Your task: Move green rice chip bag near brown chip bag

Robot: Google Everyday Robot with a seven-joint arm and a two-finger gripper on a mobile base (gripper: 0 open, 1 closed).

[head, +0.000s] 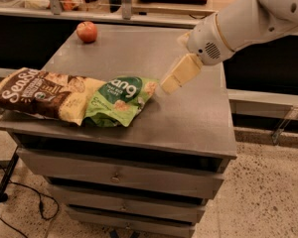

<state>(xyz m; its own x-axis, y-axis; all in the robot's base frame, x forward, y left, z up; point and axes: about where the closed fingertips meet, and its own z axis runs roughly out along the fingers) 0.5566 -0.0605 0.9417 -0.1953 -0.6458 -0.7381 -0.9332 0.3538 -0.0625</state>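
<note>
The green rice chip bag (pixel 120 100) lies flat on the grey cabinet top (pixel 188 118), near its front. Its left edge touches and slightly overlaps the pale yellow end of the brown chip bag (pixel 39 93), which lies along the front left corner. My gripper (pixel 172 79) hangs well above the table, right of the green bag's upper right corner and apart from it. It is open and holds nothing. The white arm (pixel 238 26) reaches in from the upper right.
A red apple (pixel 87 31) sits at the back left of the cabinet top. Drawers (pixel 116 175) run below the front edge. A counter with clutter stands behind. A black cable (pixel 20 202) lies on the speckled floor at the left.
</note>
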